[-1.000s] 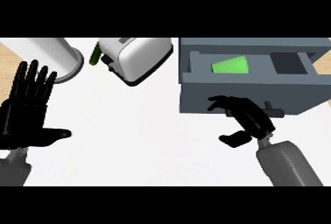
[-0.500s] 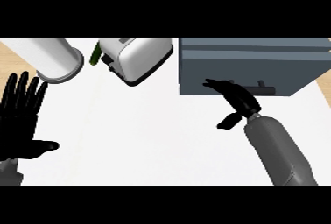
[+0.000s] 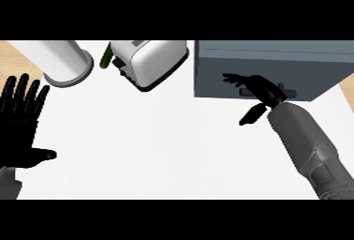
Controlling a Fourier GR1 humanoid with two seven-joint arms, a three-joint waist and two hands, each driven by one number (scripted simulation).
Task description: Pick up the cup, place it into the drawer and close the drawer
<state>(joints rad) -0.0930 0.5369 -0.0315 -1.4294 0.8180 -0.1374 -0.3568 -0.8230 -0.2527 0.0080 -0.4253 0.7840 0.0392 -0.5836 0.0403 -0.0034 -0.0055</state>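
The drawer (image 3: 266,70), at about 1 o'clock on the bench (image 3: 173,140), looked fully shut: its front was flush and no opening showed. The cup could not be seen anywhere in the view; by judgement it lay inside the closed drawer, though this cannot be confirmed. So the task seemed nearly complete, with only the pulling away of the arm left.

The right hand (image 3: 259,89) lay against the drawer front, over the middle of the handle (image 3: 266,92). Its fingers were straight and spread, pointing toward 10 o'clock, and the thumb hung down toward 7 o'clock. It held nothing. The grey forearm ran from the hand to the lower edge at about 5 o'clock.

The left hand (image 3: 21,126) rested at 9 o'clock, flat and opened wide, fingers up and thumb out to the side, holding nothing.

At 11 o'clock stood a white cylinder (image 3: 59,61), and at 12 o'clock a toaster (image 3: 149,61), the cylinder's base close to the left fingertips, the toaster well apart from the hands.
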